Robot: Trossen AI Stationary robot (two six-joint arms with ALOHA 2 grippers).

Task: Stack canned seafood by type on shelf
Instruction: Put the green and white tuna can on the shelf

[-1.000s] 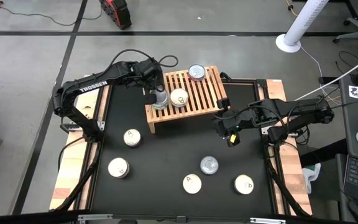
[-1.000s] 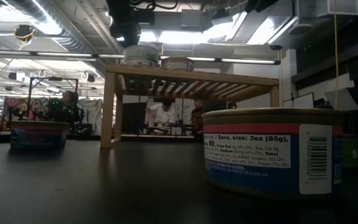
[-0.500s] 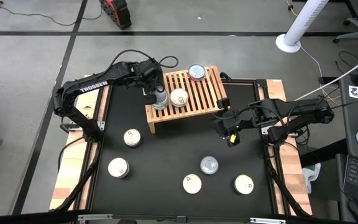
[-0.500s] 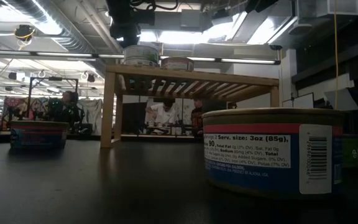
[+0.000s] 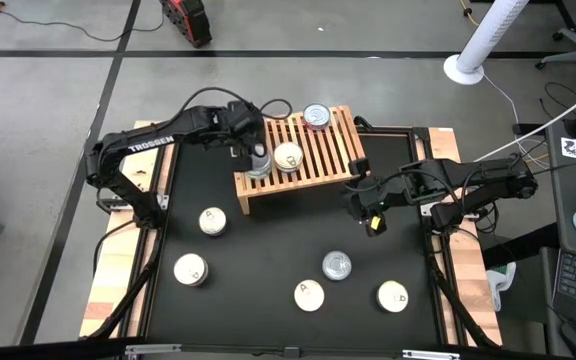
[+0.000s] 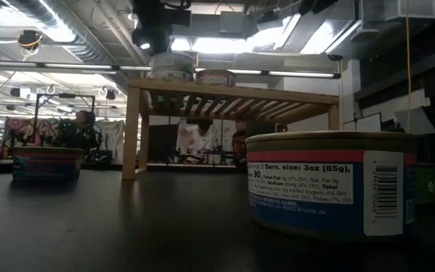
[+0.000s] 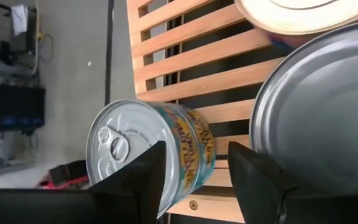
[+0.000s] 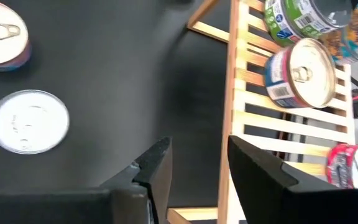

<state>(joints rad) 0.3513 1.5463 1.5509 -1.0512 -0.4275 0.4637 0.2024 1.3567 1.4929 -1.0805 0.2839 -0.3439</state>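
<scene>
Raise the left gripper (image 5: 256,152) straight up off the silver-lidded tin (image 5: 258,165) on the shelf (image 5: 328,152) (fingers open); right gripper (image 5: 361,207) waits open.

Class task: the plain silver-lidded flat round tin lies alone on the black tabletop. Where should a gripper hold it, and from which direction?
Grip the silver-lidded flat round tin across its short curved side wall, coming straight down from above. It lies flat, lid up, well apart from the white-lidded tins, so fingers can probably straddle its rim. The right gripper hovers closest.
</scene>
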